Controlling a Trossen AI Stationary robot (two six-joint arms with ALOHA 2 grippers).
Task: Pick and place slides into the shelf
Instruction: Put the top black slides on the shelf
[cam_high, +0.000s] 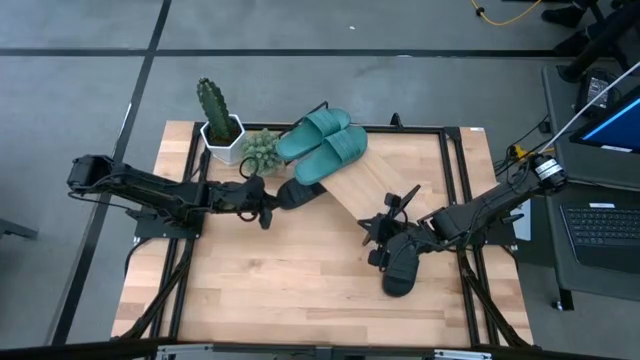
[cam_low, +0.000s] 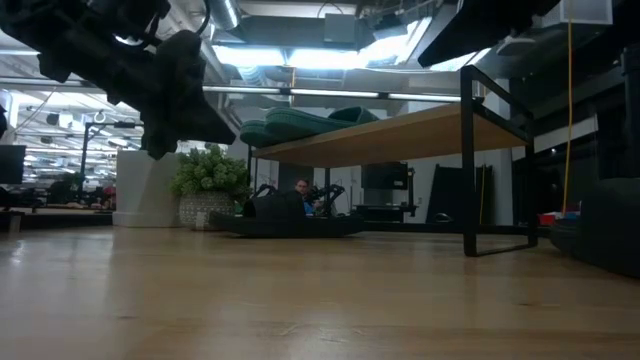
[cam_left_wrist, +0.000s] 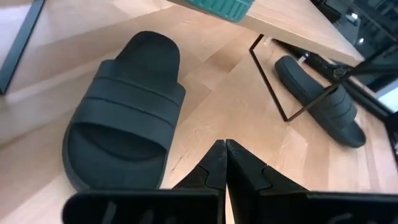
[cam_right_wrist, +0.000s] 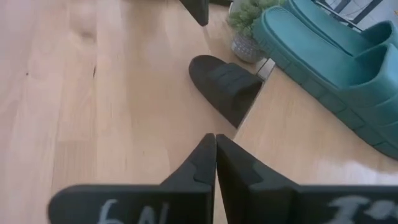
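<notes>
Sandals in teal (cam_high: 325, 145) lie side by side on the shelf (cam_high: 385, 180), at its 11 o'clock end. One black slide (cam_high: 297, 193) sits on the desk (cam_high: 290, 290), partly under the shelf's edge, at 3 o'clock of the left gripper (cam_high: 266, 205), whose jaws are pressed together on nothing. The other black slide (cam_high: 403, 262) lies on the desk at 5 o'clock of the shelf, just beside the right gripper (cam_high: 381, 232); its jaws are also closed, empty. A potted cactus (cam_high: 216, 117) and a small green plant (cam_high: 260, 150) stand at 9 o'clock of the teal pair.
</notes>
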